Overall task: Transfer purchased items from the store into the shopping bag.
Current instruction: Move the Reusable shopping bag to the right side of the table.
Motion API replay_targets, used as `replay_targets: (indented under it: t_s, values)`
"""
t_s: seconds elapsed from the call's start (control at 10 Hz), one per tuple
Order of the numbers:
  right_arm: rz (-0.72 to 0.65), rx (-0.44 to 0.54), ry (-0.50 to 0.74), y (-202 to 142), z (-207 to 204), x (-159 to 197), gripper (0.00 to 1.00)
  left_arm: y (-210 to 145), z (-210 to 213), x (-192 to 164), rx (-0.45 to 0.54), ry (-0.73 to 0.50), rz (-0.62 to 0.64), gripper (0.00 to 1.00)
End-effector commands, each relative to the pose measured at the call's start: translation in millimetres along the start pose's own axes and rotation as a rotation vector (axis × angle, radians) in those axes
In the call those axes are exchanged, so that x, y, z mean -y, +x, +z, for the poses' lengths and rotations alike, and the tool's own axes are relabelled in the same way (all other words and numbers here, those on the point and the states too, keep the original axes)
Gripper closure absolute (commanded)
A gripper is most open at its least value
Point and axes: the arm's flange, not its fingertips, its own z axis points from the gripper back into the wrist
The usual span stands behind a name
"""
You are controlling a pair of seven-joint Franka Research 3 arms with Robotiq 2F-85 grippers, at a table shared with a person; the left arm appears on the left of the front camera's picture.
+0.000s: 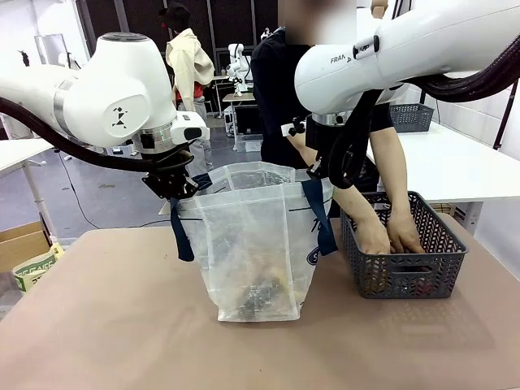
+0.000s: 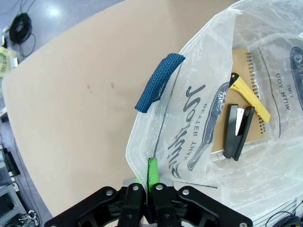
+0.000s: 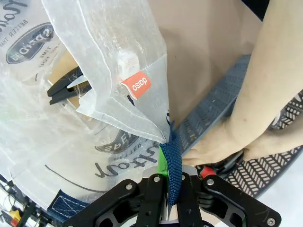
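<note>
Your main risk is the bag [image 1: 252, 244]. It stands mid-surface [image 1: 106, 333] and only the grip of both arms holds it open. The left jaws are closed tight on the thin plastic rim at the bag's left side. The right jaws are clamped on the navy strap [image 3: 171, 163] at its right side.

If you pull either arm outward or up, the film may tear or slip from the left pads [image 2: 152, 171]. The mouth would then sag shut just when something needs to go in. Spread too far and the light bag may lift off the surface and tip.

The person's hands [image 1: 375, 237] are down in the basket [image 1: 406, 272], and a forearm passes close beside the right jaws. Any sideways move there could strike it.

At the bag's bottom lie a notebook [image 2: 240, 64], a black stapler [image 2: 235, 130] and a yellow cutter [image 2: 251, 101]. You cannot tell whether the cutter's blade is out, and a jolt could drive it into the film.

The basket sits just right of the bag, on the path any item takes into the mouth. The right arm [image 1: 390, 57] hangs over that gap. The left strap handle [image 2: 158, 81] droops loose outside the rim. A small orange tag [image 3: 137, 84] sits at the inner seam. A cardboard box [image 1: 20, 244] stands off the far-left edge.
</note>
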Motion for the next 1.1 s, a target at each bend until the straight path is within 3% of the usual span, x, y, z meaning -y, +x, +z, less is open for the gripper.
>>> replay_targets:
  t_s: [0.0, 1.0]
  values:
    - [-0.005, 0.0, -0.001, -1.2, 0.0, 2.4, 1.0, 0.1, 0.5, -3.3, 0.001, 0.002, 0.004, 1.0]
    - [-0.005, 0.0, -0.001, -1.2, 0.0, 2.4, 1.0, 0.1, 0.5, -3.3, 0.001, 0.002, 0.004, 1.0]
